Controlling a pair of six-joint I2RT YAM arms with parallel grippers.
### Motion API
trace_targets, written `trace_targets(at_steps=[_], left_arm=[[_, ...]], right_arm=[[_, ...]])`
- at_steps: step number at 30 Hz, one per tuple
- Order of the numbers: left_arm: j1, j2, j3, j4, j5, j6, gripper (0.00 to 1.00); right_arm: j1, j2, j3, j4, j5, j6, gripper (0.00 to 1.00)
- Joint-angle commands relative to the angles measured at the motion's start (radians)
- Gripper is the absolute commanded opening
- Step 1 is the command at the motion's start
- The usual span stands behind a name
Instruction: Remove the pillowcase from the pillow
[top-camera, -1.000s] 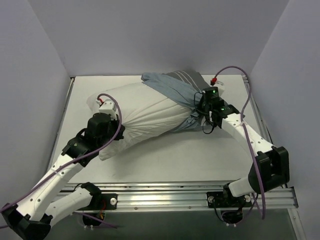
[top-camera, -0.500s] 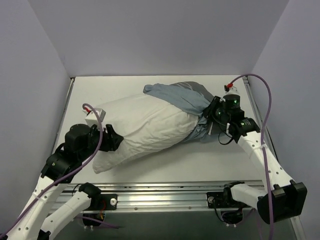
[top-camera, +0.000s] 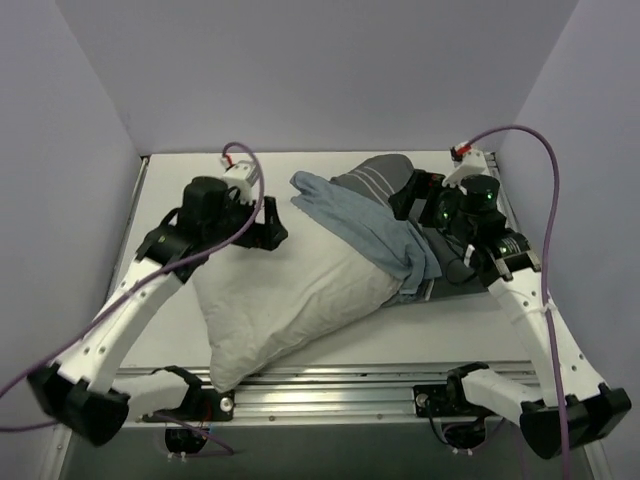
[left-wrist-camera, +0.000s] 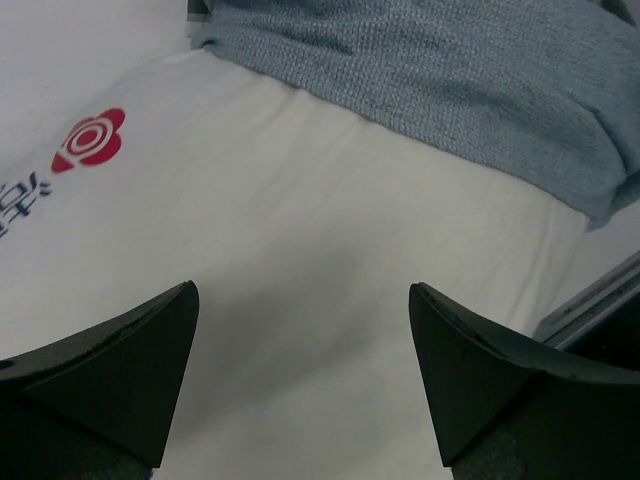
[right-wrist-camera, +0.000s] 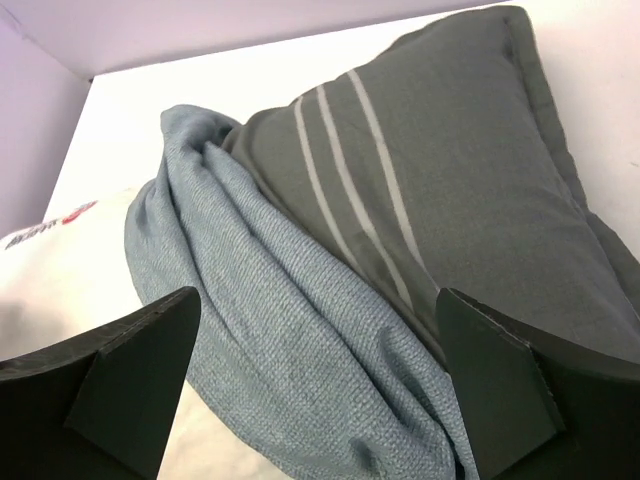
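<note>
The left gripper (left-wrist-camera: 302, 295) sits over the far-left part of the plain white pillow (top-camera: 280, 295). Its fingers are spread wide with nothing between them, and its wrist view shows bare pillow fabric, a red logo (left-wrist-camera: 90, 140) and some of the blue-grey pillowcase. The pillow lies diagonally on the table (top-camera: 450, 330), one corner at the near edge. Its far-right end is inside the pillowcase (top-camera: 365, 225), whose blue-grey inner side is rolled back over the dark striped part. The right gripper (right-wrist-camera: 320, 295) is above the pillowcase with its fingers wide apart, gripping nothing.
</note>
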Motion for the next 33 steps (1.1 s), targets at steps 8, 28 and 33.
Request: trace_targets(at_steps=[8,28,33], left_arm=[[-0.017,0.533,0.266,0.054,-0.098,0.148,0.94],[-0.132,0.347,-0.251,0.283,-0.126,-0.088,0.02],[-0.153,0.249,-0.257,0.214,-0.247,-0.094,0.02]], right_arm=[[0.204,0.348,0.224,0.038,0.095,-0.187,1.00],[0.332,0.841,0.482,-0.079,0.187,-0.364,0.99],[0.288,0.945,0.494,-0.120,0.391,-0.364,0.27]])
